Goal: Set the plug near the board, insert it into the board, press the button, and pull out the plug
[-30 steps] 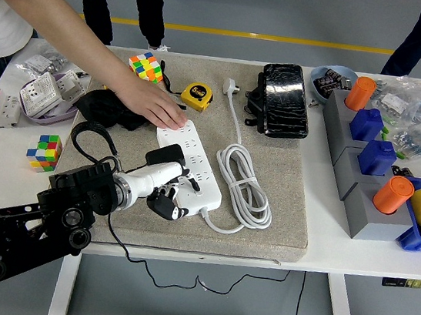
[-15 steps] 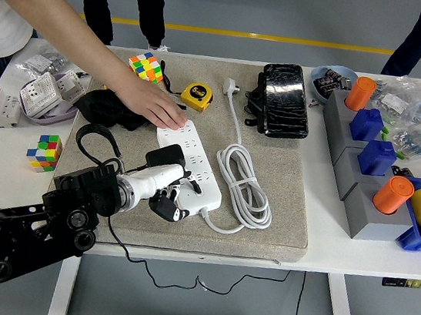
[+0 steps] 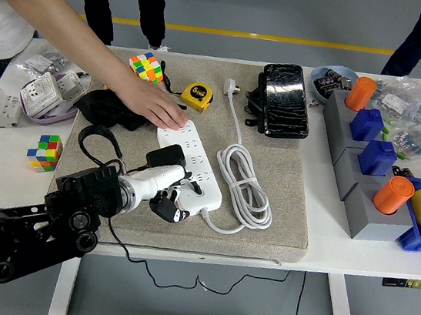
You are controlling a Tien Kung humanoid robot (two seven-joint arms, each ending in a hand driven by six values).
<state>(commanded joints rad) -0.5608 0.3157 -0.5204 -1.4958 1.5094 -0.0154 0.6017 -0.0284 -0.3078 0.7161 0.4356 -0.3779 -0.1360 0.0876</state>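
The left hand (image 3: pixel 165 192) reaches in from the lower left over the grey mat (image 3: pixel 281 213), its fingers (image 3: pixel 166 208) curled down at the near end of the white power strip (image 3: pixel 188 161). They seem to close on a small dark plug (image 3: pixel 175 155) region there, though whether they truly grip it I cannot tell. The right hand is out of view.

By my reading the step in hand is seating or working the plug at the board. To do it well, the hand should stay square over the socket and move straight along the pins, without twisting, since the strip is light and could slide.

A person's hand (image 3: pixel 154 105) lies flat on the strip's far end, pinning it to the worktop (image 3: pixel 339 244).

The strip is long, white and glossy, lying diagonally on the mat, several sockets in a row. Its white cable (image 3: pixel 244 187) lies coiled just to its right.
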